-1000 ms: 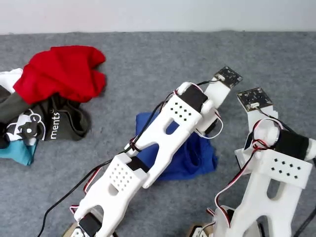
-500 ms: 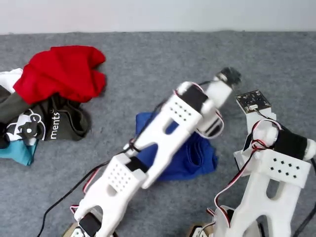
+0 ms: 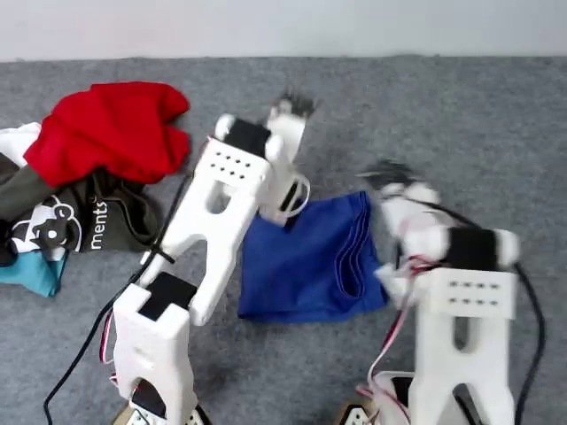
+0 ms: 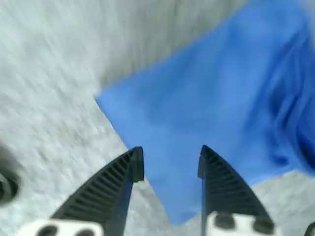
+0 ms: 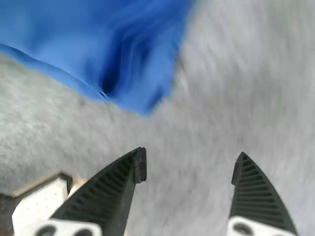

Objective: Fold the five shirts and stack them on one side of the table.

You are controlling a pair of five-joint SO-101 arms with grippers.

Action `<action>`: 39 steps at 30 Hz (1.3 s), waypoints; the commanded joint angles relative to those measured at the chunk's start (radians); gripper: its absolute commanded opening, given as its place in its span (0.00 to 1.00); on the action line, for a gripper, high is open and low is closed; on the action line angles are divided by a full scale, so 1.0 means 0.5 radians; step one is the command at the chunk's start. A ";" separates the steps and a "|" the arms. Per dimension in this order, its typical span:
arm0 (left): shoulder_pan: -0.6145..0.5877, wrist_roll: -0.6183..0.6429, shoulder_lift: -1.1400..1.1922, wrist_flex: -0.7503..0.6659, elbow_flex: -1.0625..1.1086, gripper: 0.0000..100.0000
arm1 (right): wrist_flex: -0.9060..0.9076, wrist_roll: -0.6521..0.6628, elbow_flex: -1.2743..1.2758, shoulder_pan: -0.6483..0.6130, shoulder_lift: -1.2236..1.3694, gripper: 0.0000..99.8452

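Withdrawal of the left tool (image 4: 171, 149), parted, and the right tool (image 5: 191, 152), spread wide, both empty, since a half-second before left the blue shirt (image 3: 310, 261) lying folded and uncovered mid-counter (image 3: 461, 115), so stacking looked next.

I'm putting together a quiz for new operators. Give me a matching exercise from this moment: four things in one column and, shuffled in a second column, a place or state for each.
1. blue shirt
2. red shirt
3. dark printed shirt
4. left gripper

A. lying on top of other shirts
B. open, holding nothing
C. lying flat, apart from the other shirts
D. partly under the red shirt

Pairs: 1-C, 2-A, 3-D, 4-B
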 commanded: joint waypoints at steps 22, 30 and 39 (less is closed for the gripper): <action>-0.083 -0.012 -0.107 -0.387 0.284 0.18 | -0.548 -0.089 -0.089 -0.824 1.109 0.28; -0.420 -0.009 -0.104 -0.488 0.299 0.18 | -0.529 -0.077 -0.077 -0.778 0.888 0.28; -0.427 -0.012 0.160 -0.651 0.416 0.18 | -0.259 0.061 -0.190 -0.778 0.545 0.28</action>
